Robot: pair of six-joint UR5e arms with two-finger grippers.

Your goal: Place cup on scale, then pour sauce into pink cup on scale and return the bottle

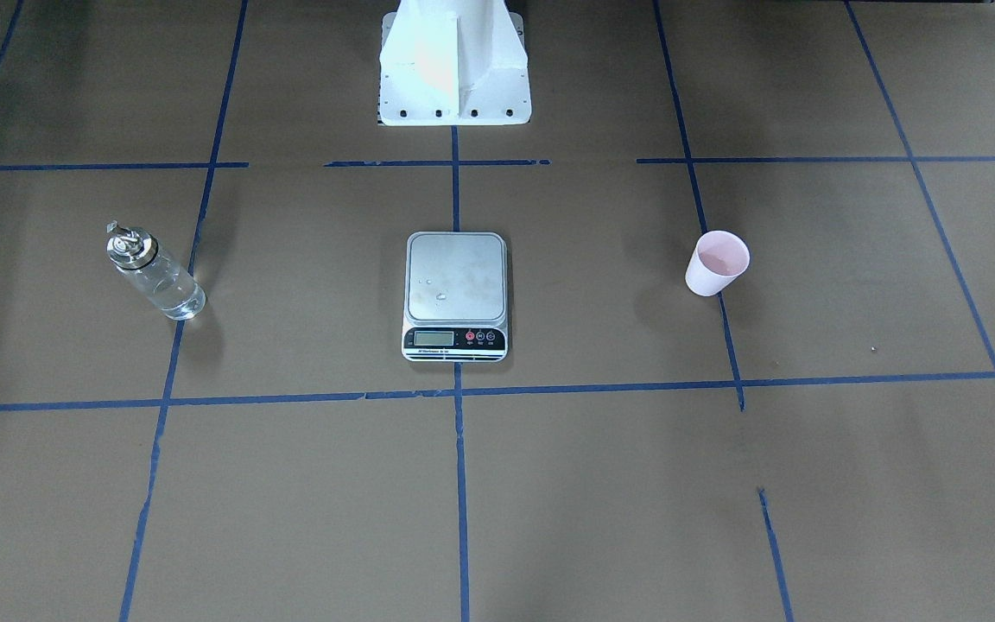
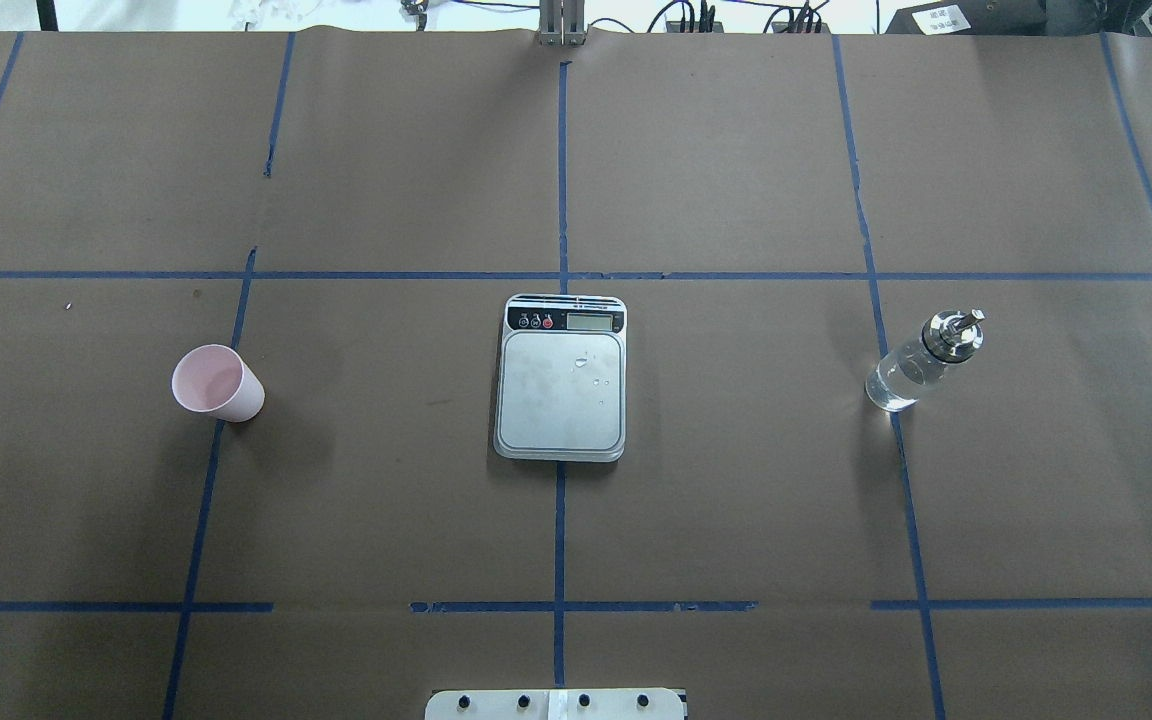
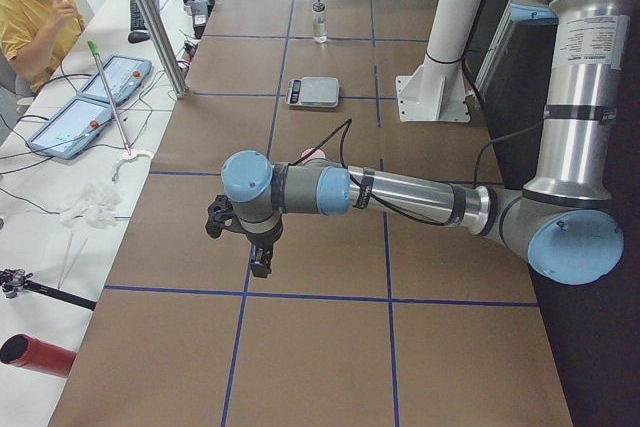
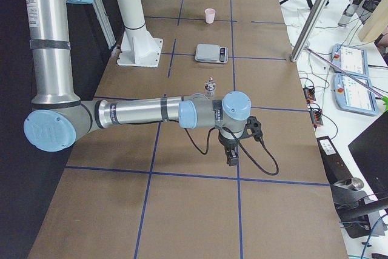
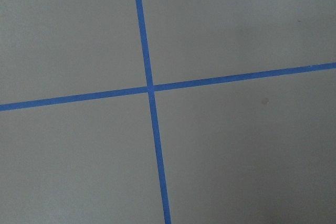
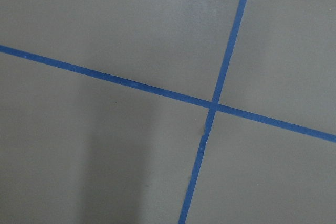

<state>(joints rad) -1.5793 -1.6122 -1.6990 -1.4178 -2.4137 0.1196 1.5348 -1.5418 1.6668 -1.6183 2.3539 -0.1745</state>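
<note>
The pale pink cup stands upright on the table's left part, apart from the scale; it also shows in the front view. The scale lies at the table's middle, its platform bare but for a few drops. The glass bottle with clear sauce and a silver spout cap stands on the right part. My left gripper hangs over the table's left end, far from the cup. My right gripper hangs over the right end, past the bottle. I cannot tell whether either is open or shut.
The brown table is marked with blue tape lines. The white robot base stands at the near edge behind the scale. A person sits beside side benches with tablets and cables beyond the table's far edge.
</note>
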